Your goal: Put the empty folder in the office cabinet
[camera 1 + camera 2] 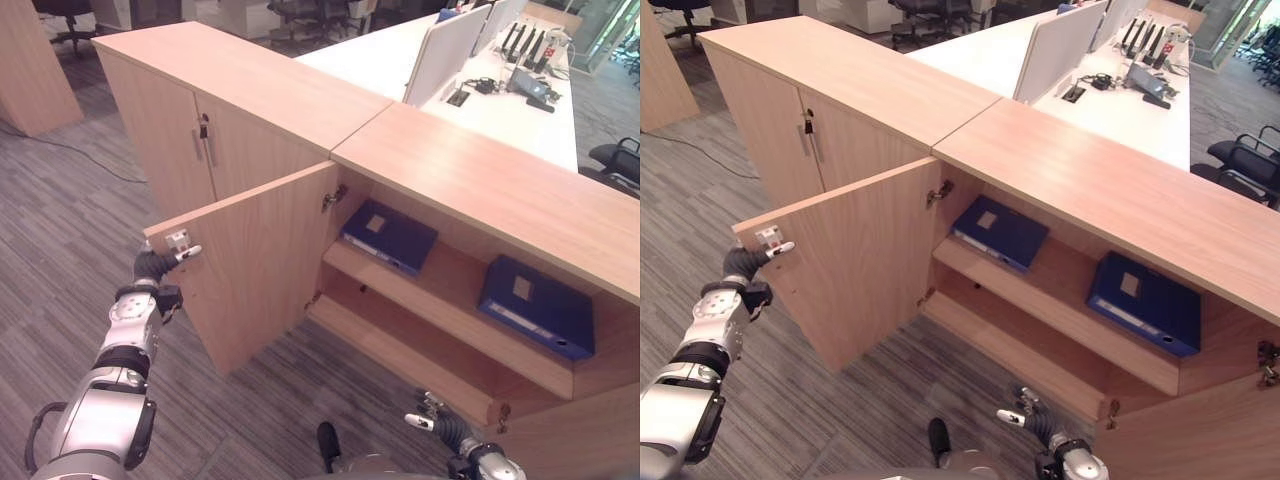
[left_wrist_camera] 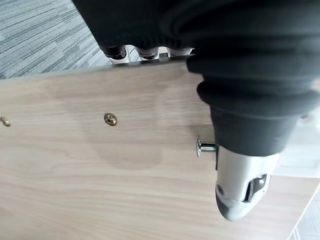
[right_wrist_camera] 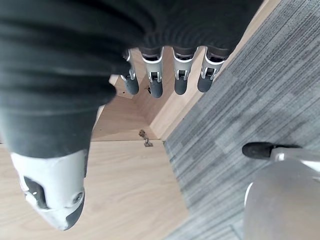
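blue folders (image 1: 388, 236), light wood cabinet (image 1: 480, 170)

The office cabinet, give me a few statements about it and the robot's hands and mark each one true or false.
1. The office cabinet's left door is swung open. True.
2. Two blue folders lie on the upper shelf inside. True: one blue folder toward the left, the other blue folder toward the right.
3. The left hand is holding a folder. False: it is at the top outer corner of the open door, fingers hooked over the door's edge.
4. The right hand grips the shelf. False: it hangs free in front of the cabinet's lower part, fingers relaxed and holding nothing.
5. The neighbouring cabinet to the left also stands open. False: its doors are closed.
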{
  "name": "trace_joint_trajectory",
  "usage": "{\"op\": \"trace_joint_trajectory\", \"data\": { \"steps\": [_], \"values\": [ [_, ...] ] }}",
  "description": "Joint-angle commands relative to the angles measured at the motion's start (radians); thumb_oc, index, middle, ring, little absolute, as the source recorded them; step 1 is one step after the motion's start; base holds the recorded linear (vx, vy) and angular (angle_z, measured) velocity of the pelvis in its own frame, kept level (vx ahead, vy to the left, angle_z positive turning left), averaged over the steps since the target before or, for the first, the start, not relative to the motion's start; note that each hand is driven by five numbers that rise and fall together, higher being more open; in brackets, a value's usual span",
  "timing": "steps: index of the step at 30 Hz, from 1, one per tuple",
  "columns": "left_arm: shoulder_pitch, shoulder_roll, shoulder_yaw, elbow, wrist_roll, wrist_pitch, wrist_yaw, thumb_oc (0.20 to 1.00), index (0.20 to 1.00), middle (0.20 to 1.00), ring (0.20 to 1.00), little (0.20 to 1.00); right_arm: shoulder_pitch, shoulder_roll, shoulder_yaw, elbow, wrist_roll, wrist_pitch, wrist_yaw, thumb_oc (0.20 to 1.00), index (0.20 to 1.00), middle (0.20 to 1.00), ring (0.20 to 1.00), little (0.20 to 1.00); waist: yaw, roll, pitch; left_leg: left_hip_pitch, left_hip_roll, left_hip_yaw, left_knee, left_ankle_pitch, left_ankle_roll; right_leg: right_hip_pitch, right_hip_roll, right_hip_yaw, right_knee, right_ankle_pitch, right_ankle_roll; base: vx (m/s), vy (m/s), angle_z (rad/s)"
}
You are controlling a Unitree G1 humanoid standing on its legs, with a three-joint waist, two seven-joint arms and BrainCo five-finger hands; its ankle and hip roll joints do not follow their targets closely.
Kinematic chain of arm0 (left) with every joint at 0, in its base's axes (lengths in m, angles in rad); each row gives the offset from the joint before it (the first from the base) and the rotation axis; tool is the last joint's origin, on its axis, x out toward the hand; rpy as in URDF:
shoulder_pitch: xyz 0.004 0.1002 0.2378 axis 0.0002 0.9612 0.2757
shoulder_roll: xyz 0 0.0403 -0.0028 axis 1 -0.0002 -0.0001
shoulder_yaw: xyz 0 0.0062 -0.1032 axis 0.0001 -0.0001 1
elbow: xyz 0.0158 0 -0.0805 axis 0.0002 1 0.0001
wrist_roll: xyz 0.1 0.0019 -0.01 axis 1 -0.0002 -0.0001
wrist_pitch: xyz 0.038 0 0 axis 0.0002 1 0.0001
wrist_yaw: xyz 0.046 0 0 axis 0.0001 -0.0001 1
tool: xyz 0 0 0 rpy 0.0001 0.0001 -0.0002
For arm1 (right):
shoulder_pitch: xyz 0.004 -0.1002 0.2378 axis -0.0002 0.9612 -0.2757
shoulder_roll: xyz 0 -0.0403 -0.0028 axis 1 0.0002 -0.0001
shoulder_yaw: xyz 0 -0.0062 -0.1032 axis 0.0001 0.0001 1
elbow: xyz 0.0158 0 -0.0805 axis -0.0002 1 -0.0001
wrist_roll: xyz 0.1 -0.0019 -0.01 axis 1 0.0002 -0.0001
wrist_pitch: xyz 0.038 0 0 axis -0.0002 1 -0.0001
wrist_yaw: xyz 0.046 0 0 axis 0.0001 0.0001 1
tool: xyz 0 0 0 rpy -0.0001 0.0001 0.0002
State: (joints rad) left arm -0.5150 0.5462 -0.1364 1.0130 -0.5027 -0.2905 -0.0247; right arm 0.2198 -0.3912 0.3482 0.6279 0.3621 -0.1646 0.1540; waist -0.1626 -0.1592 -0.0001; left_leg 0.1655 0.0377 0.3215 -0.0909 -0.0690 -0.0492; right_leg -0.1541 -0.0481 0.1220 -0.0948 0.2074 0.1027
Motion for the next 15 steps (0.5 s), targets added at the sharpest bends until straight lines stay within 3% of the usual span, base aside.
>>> {"op": "trace_joint_trajectory", "data": {
  "steps": [1,4,11,13,14,15],
  "values": [
    [-0.072,-0.105,-0.102,-0.010,0.087,-0.031,-0.081,1.000,1.000,1.000,1.000,1.000,-0.052,-0.016,-0.023,-0.037,-0.014,-0.042,-0.002,1.000,1.000,1.000,1.000,1.000,-0.044,0.050,0.041,-0.009,0.048,-0.045,0.004,-0.011,-0.016,0.143,-0.056,0.003,0.019,-0.146,0.131,-0.02,0.043,0.12],
    [0.107,-0.199,-0.221,-0.204,0.122,-0.033,-0.142,1.000,1.000,1.000,1.000,1.000,-0.048,0.000,-0.064,-0.046,-0.015,-0.039,-0.009,1.000,1.000,1.000,1.000,1.000,-0.010,0.071,0.055,-0.023,0.033,-0.085,0.004,-0.008,-0.003,0.154,-0.077,-0.029,0.027,-0.151,0.127,-0.04,0.052,0.20],
    [0.275,-0.181,-0.280,-0.458,0.064,-0.017,-0.218,1.000,1.000,1.000,1.000,1.000,-0.100,0.022,-0.099,-0.069,-0.011,-0.042,-0.035,1.000,1.000,1.000,1.000,1.000,0.035,0.089,0.102,-0.064,0.036,-0.071,0.005,0.019,0.005,0.105,-0.091,-0.048,0.086,-0.103,0.154,-0.14,-0.036,-0.08],
    [0.300,-0.163,-0.280,-0.506,0.035,-0.008,-0.234,1.000,1.000,1.000,1.000,1.000,-0.116,0.025,-0.108,-0.072,-0.009,-0.044,-0.043,1.000,1.000,1.000,1.000,1.000,0.050,0.099,0.115,-0.080,0.043,-0.069,0.012,0.030,0.008,0.097,-0.101,-0.071,0.117,-0.114,0.150,-0.17,-0.067,-0.17],
    [0.329,-0.149,-0.279,-0.546,0.013,0.001,-0.248,1.000,1.000,1.000,1.000,1.000,-0.127,0.029,-0.111,-0.081,-0.008,-0.044,-0.051,1.000,1.000,1.000,1.000,1.000,0.068,0.111,0.120,-0.098,0.051,-0.060,0.020,0.038,0.010,0.098,-0.115,-0.120,0.144,-0.143,0.137,-0.34,-0.115,-0.05],
    [0.392,-0.120,-0.264,-0.627,-0.035,0.024,-0.290,1.000,1.000,1.000,1.000,1.000,-0.161,0.049,-0.102,-0.079,-0.009,-0.045,-0.060,1.000,1.000,1.000,1.000,1.000,0.127,0.141,0.112,-0.136,0.076,-0.005,0.050,0.059,0.008,0.132,-0.182,-0.325,0.219,-0.195,0.108,-0.34,-0.114,-0.22]
  ]
}}
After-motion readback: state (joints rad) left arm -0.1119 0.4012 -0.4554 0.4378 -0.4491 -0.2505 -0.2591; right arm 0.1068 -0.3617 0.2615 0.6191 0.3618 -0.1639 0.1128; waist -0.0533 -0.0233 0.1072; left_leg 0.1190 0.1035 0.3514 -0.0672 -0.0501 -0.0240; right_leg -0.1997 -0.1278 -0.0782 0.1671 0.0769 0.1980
